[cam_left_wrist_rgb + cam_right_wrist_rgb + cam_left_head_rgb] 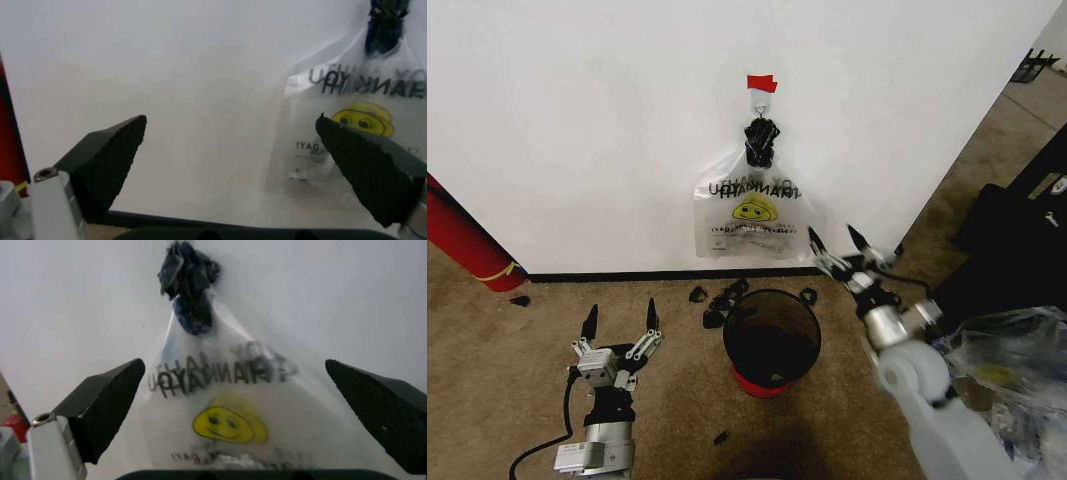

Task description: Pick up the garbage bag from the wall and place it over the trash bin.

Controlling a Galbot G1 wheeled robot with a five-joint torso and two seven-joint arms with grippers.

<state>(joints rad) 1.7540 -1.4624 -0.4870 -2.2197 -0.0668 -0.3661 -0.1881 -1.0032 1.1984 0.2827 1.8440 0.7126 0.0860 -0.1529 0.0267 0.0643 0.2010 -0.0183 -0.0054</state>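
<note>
On the wall at upper centre hangs the garbage bag; right gripper spread beside it; left gripper spread at lower left; trash bin below.

Yellow-smiley garbage bag, black trash bin

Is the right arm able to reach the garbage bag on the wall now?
Probably yes. The right end effector is open, beside the hanging garbage bag and facing it, with nothing between them.
</note>
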